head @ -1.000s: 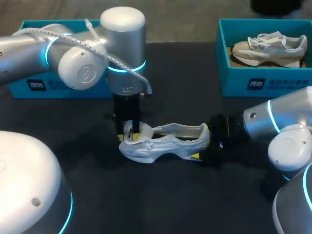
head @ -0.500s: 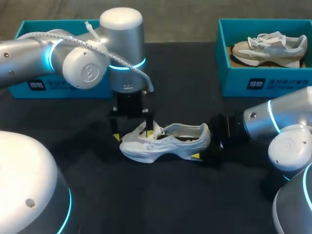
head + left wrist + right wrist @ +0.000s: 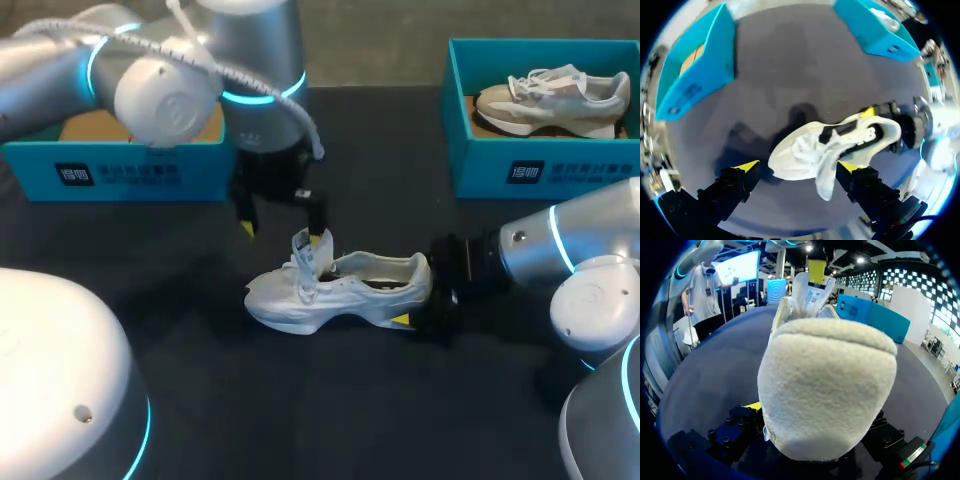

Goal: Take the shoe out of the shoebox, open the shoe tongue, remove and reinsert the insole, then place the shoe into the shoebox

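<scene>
The left arm has risen off the shoe's forefoot, and the tongue has gone from folded down to upright. The left gripper (image 3: 282,233) hangs above the toe end of the white shoe (image 3: 340,295), fingers spread wide. The tongue (image 3: 305,255) stands just beside one yellow tip; contact cannot be determined. The right gripper (image 3: 418,300) clamps the heel, one finger on each side. The shoe rests sole-down on the table (image 3: 330,420). The shoebox (image 3: 120,172) lies behind the left gripper, well apart.
</scene>
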Motion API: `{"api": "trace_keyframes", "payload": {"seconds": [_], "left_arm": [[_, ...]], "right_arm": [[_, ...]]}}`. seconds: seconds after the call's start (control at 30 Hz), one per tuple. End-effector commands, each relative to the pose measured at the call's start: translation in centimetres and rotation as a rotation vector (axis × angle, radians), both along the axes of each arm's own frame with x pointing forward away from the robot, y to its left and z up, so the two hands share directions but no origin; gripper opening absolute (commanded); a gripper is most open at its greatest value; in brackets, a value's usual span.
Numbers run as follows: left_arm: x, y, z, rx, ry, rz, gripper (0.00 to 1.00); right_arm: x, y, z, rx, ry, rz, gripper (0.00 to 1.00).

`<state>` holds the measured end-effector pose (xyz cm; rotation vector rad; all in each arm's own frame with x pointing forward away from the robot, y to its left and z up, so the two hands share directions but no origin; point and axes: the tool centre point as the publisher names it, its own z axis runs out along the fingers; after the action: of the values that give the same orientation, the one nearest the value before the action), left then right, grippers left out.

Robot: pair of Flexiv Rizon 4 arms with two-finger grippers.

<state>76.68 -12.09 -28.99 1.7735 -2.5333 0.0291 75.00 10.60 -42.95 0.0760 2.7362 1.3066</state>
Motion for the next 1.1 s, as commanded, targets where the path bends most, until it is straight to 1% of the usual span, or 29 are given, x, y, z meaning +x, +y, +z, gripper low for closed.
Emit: {"api": "trace_keyframes", "payload": {"seconds": [0.03,0.33,0.37,0.4,0.47,0.5,0.53,0.57,0.6,0.67,0.7,0.77,0.83,0.87,0.93,1.0,1.1], "left_arm": [[0.7,-0.8,1.9,0.096,-0.123,-0.732,1.0],[0.7,-0.8,1.9,0.096,-0.123,-0.732,1.0],[1.3,-1.4,2.2,0.054,-0.151,-0.775,1.0],[1.8,-2.0,2.3,0.027,-0.145,-0.807,1.0],[2.7,-3.0,2.7,-0.01,-0.162,-0.894,0.99],[3.2,-3.5,2.8,-0.025,-0.162,-0.934,0.77],[3.5,-4.0,3.0,-0.026,-0.162,-0.972,0.35],[3.7,-4.4,3.1,-0.04,-0.168,-0.999,0.12],[4.0,-4.7,3.3,-0.06,-0.171,-1.026,0.0],[4.3,-5.4,3.5,-0.043,-0.164,-1.069,0.0],[4.3,-5.8,3.7,-0.053,-0.16,-1.094,0.0],[4.1,-6.5,3.9,-0.034,-0.169,-1.133,0.0],[3.8,-7.0,4.0,-0.049,-0.176,-1.172,0.0],[3.6,-7.2,4.1,-0.036,-0.177,-1.186,0.0],[3.3,-7.5,4.2,-0.061,-0.176,-1.223,0.0],[2.9,-7.8,4.2,-0.054,-0.158,-1.249,0.0],[2.8,-7.8,4.2,-0.047,-0.161,-1.247,0.0]], "right_arm": [[-0.1,0.1,-0.1,-0.004,0.0,-0.001,0.0],[-0.1,0.1,-0.1,-0.004,0.0,-0.001,0.0],[-0.1,0.1,-0.1,-0.004,0.0,-0.001,0.0],[-0.1,0.1,-0.1,-0.004,0.0,-0.001,0.0],[-0.1,0.1,-0.1,-0.004,0.0,-0.001,0.0],[-0.1,0.1,-0.1,-0.004,0.0,-0.001,0.0],[-0.1,0.1,-0.1,-0.004,0.0,-0.001,0.0],[-0.1,0.1,-0.1,-0.004,0.0,-0.001,0.0],[-0.1,0.1,-0.1,-0.004,0.0,-0.001,0.0],[-0.1,0.1,-0.1,-0.004,0.0,-0.001,0.0],[-0.1,0.1,-0.1,-0.004,0.0,-0.001,0.0],[-0.1,0.1,-0.1,-0.004,0.0,-0.001,0.0],[-0.1,0.1,-0.1,-0.004,0.0,-0.001,0.0],[-0.1,0.1,-0.1,-0.004,0.0,-0.001,0.0],[-0.1,0.1,-0.1,-0.004,0.0,-0.001,0.0],[-0.1,0.1,-0.1,-0.004,0.0,-0.001,0.0],[-0.1,0.1,-0.1,-0.004,0.0,-0.001,0.0]]}}
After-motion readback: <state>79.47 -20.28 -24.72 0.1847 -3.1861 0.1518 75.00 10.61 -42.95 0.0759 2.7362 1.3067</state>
